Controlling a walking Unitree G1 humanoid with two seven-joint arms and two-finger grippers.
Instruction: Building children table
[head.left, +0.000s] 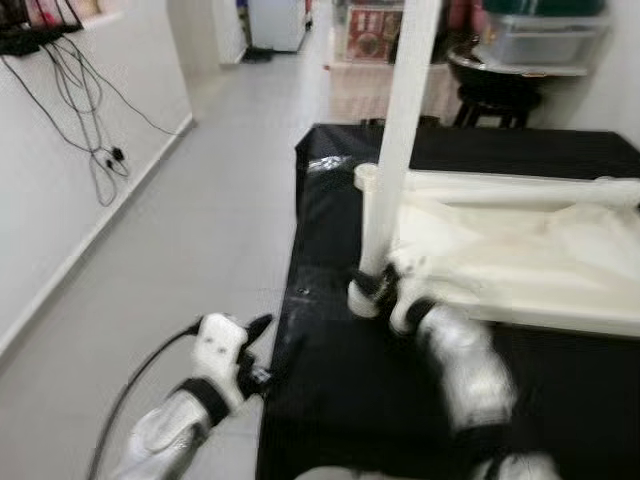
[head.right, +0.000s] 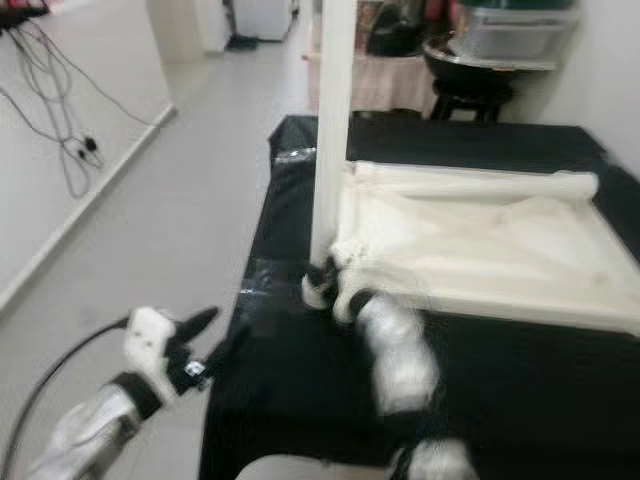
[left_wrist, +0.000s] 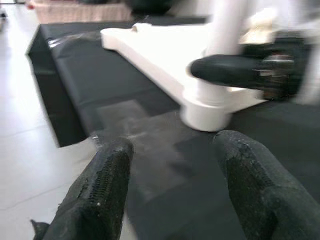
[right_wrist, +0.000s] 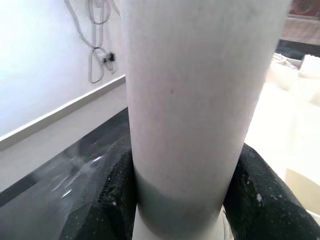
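Observation:
A white children's table top (head.left: 520, 260) lies upside down on a black covered surface (head.left: 360, 400). One white round leg (head.left: 402, 120) stands upright at its near left corner. My right gripper (head.left: 382, 292) is shut on the bottom of that leg, and its black fingers (right_wrist: 117, 200) press both sides of the leg (right_wrist: 190, 100) in the right wrist view. My left gripper (head.left: 268, 352) hangs open at the surface's left edge, short of the leg's base (left_wrist: 205, 112), with nothing between its fingers (left_wrist: 100, 195). Another white leg (head.left: 520, 185) lies along the top's far side.
Grey floor (head.left: 200, 230) runs along the left, with a white wall and dangling black cables (head.left: 95, 150). Beyond the covered surface stand a black stool (head.left: 495, 95) and a clear storage bin (head.left: 540, 35). A doorway opens at the far end.

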